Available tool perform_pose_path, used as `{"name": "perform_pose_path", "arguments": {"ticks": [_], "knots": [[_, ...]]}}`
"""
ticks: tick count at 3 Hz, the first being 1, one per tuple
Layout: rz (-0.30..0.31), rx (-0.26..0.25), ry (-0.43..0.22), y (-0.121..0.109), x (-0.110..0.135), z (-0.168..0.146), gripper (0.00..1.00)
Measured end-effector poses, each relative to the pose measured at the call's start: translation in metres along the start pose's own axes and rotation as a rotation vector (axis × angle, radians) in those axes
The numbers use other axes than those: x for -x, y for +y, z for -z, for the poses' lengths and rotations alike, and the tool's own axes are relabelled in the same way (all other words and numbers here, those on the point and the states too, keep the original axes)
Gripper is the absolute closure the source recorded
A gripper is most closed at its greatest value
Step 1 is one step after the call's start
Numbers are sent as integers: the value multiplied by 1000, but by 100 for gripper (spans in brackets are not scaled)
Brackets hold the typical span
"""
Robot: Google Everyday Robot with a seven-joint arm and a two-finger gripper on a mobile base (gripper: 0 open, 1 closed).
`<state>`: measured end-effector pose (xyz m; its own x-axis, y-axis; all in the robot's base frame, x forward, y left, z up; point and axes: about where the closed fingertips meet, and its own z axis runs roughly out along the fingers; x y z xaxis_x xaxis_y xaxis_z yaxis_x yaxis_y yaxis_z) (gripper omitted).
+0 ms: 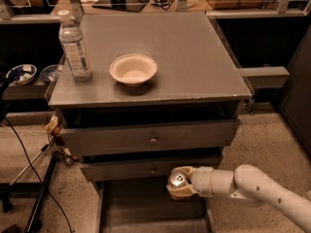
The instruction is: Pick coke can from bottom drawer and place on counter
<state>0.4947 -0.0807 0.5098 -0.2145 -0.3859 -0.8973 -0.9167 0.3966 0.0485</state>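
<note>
The coke can (pixel 177 178) shows its silver top with pull tab, tipped toward me above the bottom drawer (pixel 146 203), which is pulled out in shadow below the cabinet. My gripper (pixel 179 183) comes in from the right on a white arm, its tan fingers wrapped around the can, shut on it. The can sits just in front of the lower drawer front, held above the drawer floor. The counter (pixel 194 57) is the grey tabletop above.
On the counter stand a clear water bottle (pixel 74 46) at the left and a white bowl (pixel 133 69) near the front middle. Two grey drawer fronts with knobs (pixel 153 140) face me. Cables and a stand lie on the floor at left.
</note>
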Motion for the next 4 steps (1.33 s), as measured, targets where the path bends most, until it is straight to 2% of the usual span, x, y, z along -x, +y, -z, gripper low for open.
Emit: {"name": "perform_pose_path", "arguments": {"ticks": [1, 2, 4], "knots": [[40, -43, -16, -9, 26, 24, 100], [41, -43, -16, -9, 26, 24, 100], [100, -94, -1, -23, 56, 45, 100]]}}
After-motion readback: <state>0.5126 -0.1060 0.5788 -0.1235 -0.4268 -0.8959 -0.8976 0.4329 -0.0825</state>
